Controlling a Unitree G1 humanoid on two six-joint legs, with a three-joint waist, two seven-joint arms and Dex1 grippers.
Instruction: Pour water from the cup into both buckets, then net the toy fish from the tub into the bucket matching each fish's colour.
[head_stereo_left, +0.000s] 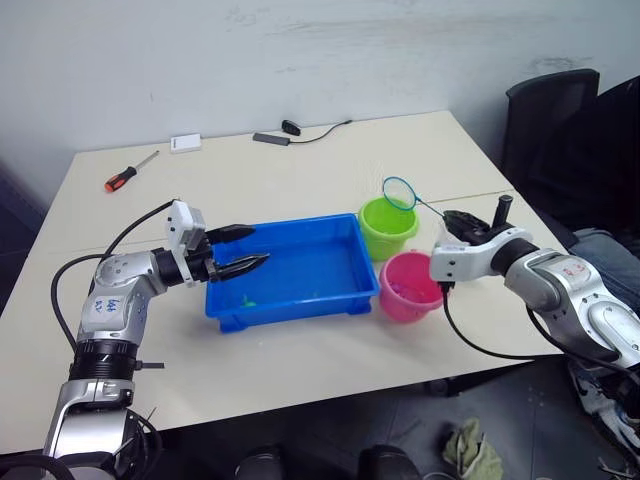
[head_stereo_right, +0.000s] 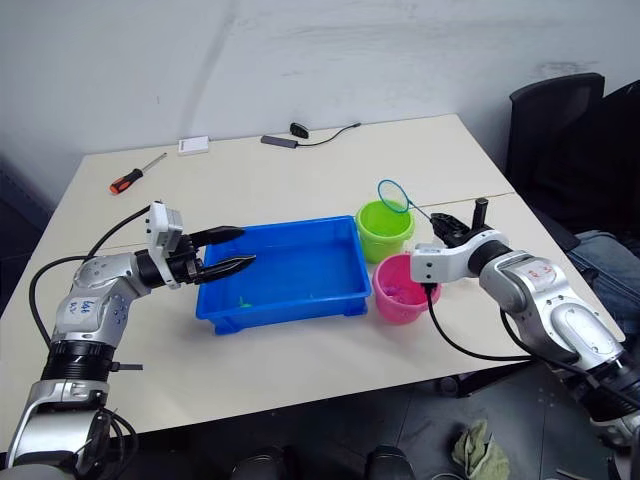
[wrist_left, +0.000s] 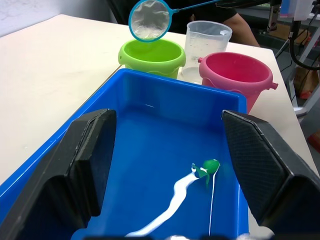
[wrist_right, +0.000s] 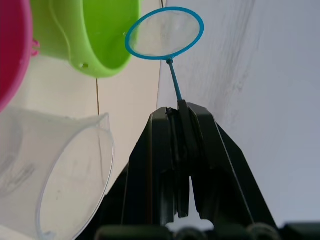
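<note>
— While my left fingers (head_stereo_left: 243, 249) hang spread wide over the left end of the tub (head_stereo_left: 330, 292), what sits inside?

— One green fish (wrist_left: 210, 167) on the blue floor near the front wall, with a wet streak beside it. Nothing is between those fingers. Tub sits mid-counter (head_stereo_left: 300, 180), long side toward me.

— And my right fingers (wrist_right: 179, 135)?

— Pressed together on the thin blue handle of the net (head_stereo_left: 400, 193). Its hoop hangs over the far rim of the green bucket (head_stereo_left: 388, 227), mesh looks empty from the left wrist view.

— Buckets?

— Green one just right of the tub's far right corner. Pink bucket (head_stereo_left: 410, 287) nearer me, touching or almost touching the tub's right end, the two close together. Something pale lies in the pink one; can't tell what.

— Cup?

— Cup (wrist_left: 207, 44) upright behind the two buckets, seen from the left wrist, just beside both.

— Other bits?

— Screwdriver (head_stereo_left: 130, 172), small white box (head_stereo_left: 185, 143), black cable (head_stereo_left: 300, 131) along the far edge, well apart from the tub.
</note>
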